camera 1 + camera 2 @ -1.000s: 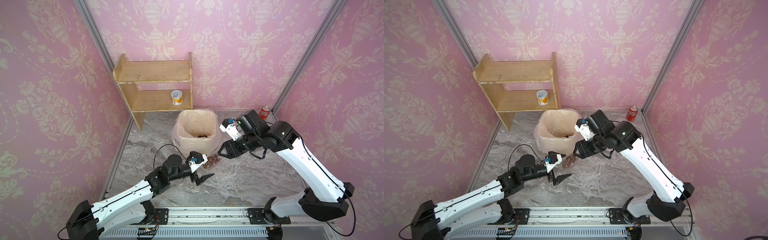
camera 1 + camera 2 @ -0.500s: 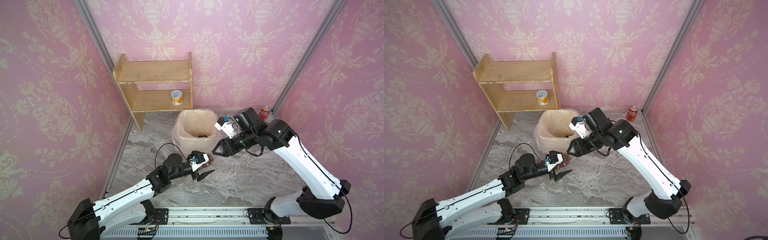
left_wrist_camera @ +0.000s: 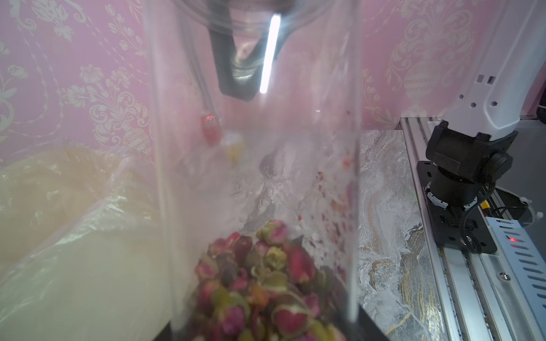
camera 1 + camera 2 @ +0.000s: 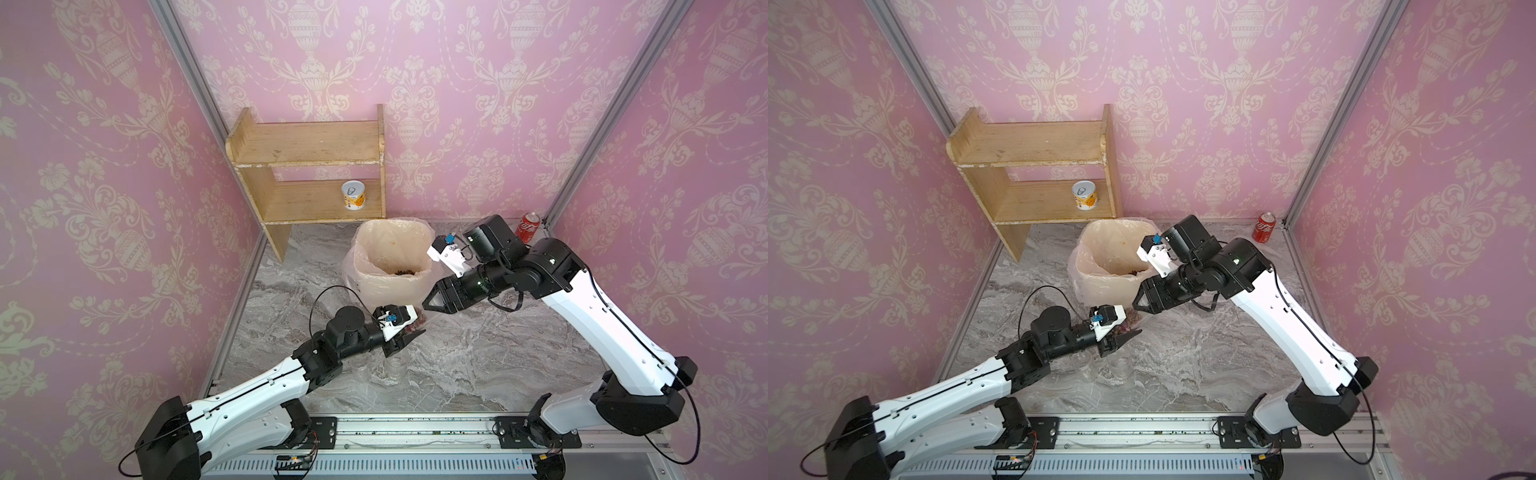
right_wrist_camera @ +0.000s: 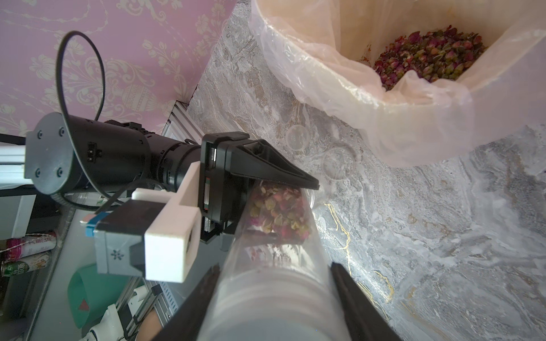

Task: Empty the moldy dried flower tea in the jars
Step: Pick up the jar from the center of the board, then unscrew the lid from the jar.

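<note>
While both arms hold the tall clear plastic jar tilted just beside the bag-lined beige bin, your left gripper pinches its base end, where the pink-brown dried flower buds sit. Your right gripper clamps its whitish round lid. Inside the bin lies a heap of dried buds.

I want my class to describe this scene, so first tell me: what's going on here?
Both grippers are on the tall jar, which is held tilted, base down, in front of the lined bin. The left gripper is shut on the end that holds the dried flower tea. The right gripper grips the whitish lid, which is still on. A heap of buds lies in the bin. Two short jars stand on the table near the left gripper and look empty.
</note>
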You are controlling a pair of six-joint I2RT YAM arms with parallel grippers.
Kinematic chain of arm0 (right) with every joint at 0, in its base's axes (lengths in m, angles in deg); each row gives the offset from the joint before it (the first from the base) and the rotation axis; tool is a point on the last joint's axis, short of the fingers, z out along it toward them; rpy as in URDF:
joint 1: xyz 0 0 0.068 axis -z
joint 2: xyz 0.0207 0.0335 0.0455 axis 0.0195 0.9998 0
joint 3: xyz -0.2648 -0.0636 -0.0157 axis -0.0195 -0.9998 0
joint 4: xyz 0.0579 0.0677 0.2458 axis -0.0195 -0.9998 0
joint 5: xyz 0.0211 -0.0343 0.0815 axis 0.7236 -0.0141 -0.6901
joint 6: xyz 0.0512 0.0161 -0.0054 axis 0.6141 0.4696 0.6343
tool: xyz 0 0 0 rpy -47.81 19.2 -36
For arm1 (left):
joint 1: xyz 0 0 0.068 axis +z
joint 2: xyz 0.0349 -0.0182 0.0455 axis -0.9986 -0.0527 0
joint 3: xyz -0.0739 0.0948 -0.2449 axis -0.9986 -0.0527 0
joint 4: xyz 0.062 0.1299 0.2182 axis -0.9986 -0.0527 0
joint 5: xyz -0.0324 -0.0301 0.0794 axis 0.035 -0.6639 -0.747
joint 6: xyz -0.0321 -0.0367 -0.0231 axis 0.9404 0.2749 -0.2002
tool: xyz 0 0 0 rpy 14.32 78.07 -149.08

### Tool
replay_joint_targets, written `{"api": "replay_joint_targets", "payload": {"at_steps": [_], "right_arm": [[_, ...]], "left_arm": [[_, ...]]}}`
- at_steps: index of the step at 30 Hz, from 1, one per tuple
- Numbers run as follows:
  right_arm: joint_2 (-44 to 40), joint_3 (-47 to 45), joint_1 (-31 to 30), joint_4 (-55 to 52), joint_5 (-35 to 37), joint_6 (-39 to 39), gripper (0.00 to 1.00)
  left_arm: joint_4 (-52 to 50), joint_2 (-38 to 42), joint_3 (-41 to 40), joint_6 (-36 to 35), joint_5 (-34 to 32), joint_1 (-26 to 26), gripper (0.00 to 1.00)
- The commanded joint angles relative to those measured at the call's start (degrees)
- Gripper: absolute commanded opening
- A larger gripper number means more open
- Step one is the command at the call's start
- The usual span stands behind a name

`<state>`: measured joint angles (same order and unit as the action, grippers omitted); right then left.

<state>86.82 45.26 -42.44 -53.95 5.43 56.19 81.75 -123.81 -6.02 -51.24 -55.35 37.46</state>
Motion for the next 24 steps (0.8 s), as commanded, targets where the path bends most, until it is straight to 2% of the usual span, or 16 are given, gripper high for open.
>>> {"api": "replay_joint_targets", "payload": {"at_steps": [1,4,6,10,17,24], "right_arm": [[0.53,-0.56,-0.01,3.41,-2.76,1.71,0.49],[0.39,0.09,-0.04,3.15,-1.37,1.96,0.69],[-0.21,0.82,-0.06,2.92,0.90,2.23,0.78],[-2.60,1.23,-0.06,2.87,5.92,2.93,0.90],[-4.65,-0.98,1.22,2.43,8.39,5.12,0.90],[-3.68,-2.56,1.28,4.24,2.78,6.19,0.84]], "left_arm": [[1.52,0.48,1.06,-3.05,-0.39,-0.56,0.42],[0.92,0.91,0.97,-4.04,-1.88,-0.56,0.39],[-0.09,1.39,0.88,-5.21,-3.68,-0.51,0.37],[-3.42,2.75,1.10,-8.88,-7.85,-0.50,0.33],[-6.68,5.20,1.35,-13.02,-12.32,-0.52,0.29],[-7.68,5.40,1.38,-13.08,-12.73,-0.57,0.28]]}}
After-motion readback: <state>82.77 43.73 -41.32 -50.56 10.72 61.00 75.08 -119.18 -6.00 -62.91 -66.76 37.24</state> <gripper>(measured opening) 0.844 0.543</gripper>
